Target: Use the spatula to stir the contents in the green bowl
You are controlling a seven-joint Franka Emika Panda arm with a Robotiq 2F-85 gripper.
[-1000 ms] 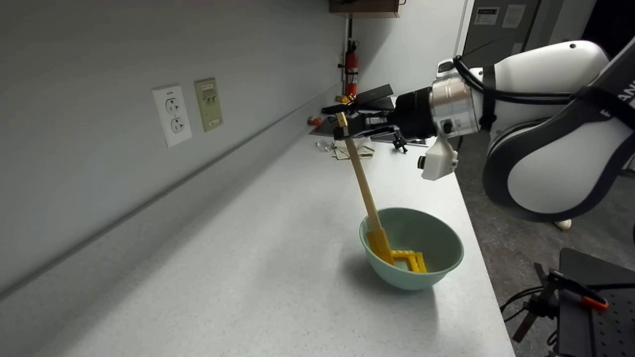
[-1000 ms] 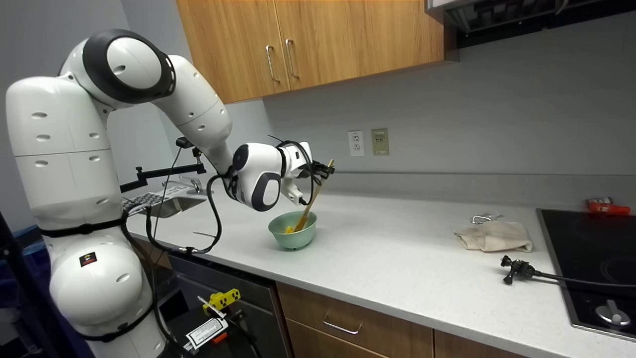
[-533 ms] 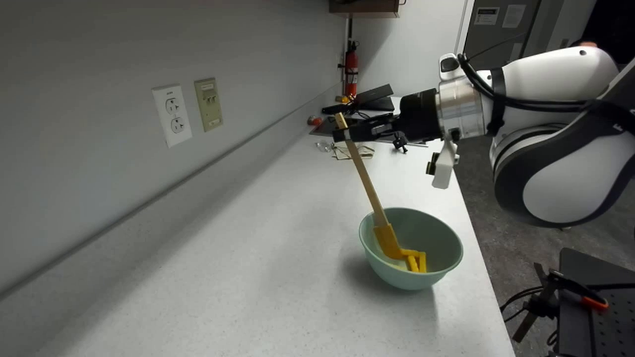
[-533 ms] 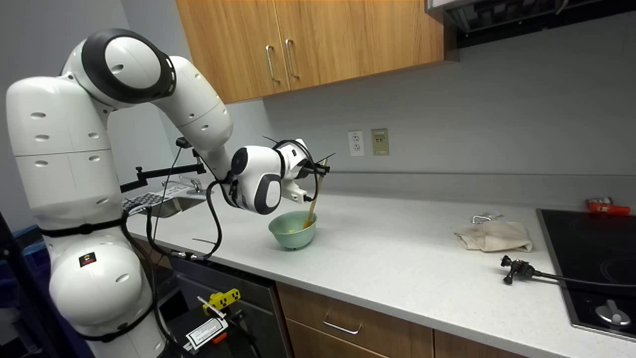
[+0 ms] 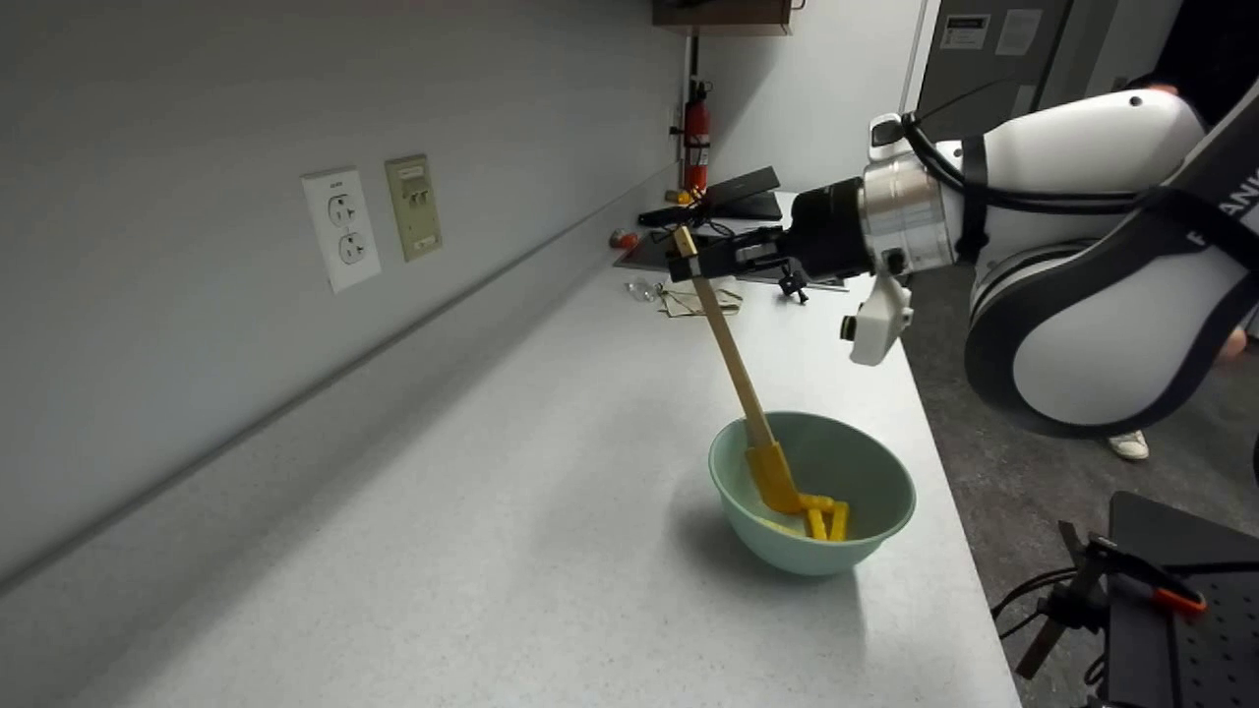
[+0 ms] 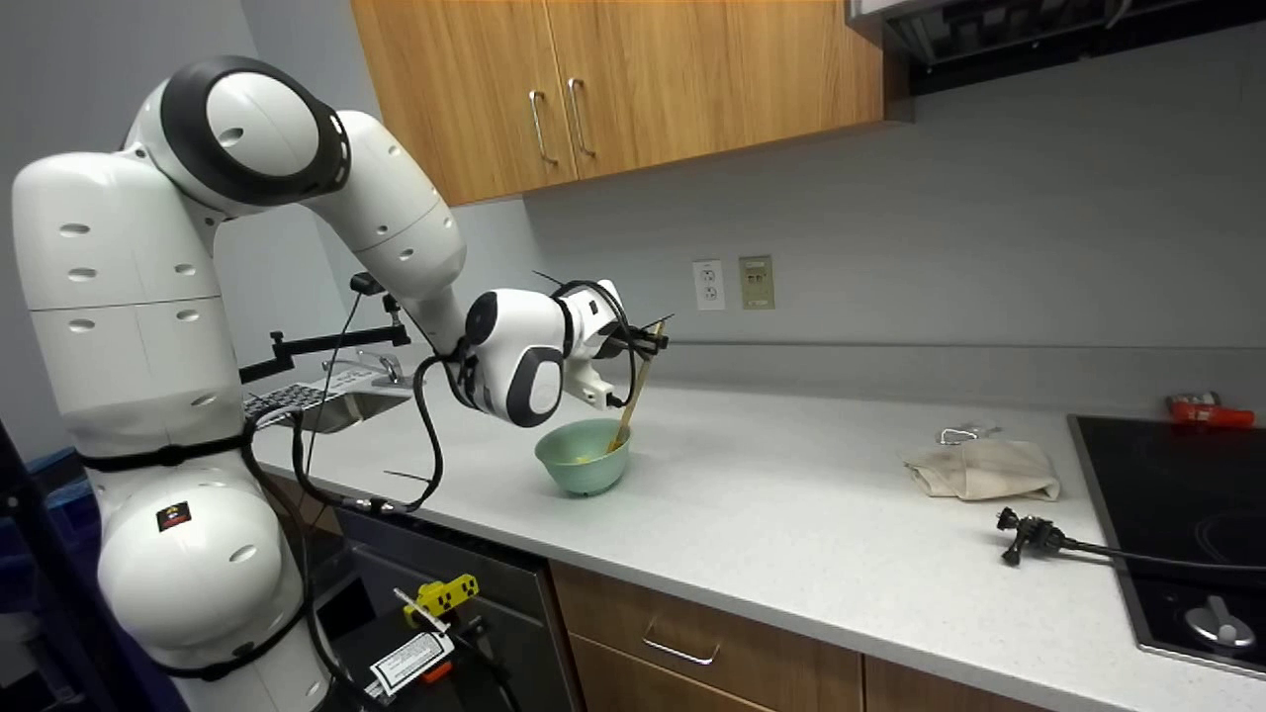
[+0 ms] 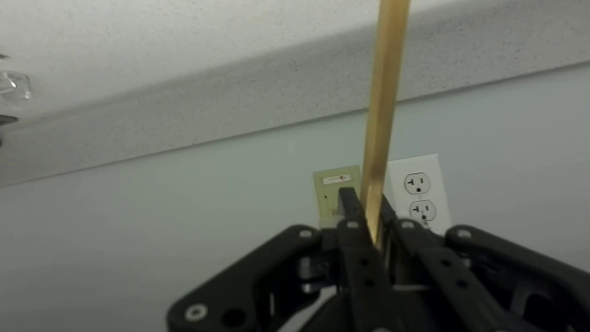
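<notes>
Jaws are pinching the spatula (image 5: 736, 372) high, its long axis slanting, in an exterior view, toward the contents (image 5: 817, 523) at five o'clock in the green bowl (image 5: 805, 559).

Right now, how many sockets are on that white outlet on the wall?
2: an upper socket and a lower socket, one above the other on the white outlet, left of the beige plate in both exterior views. Neither is hidden.
</notes>
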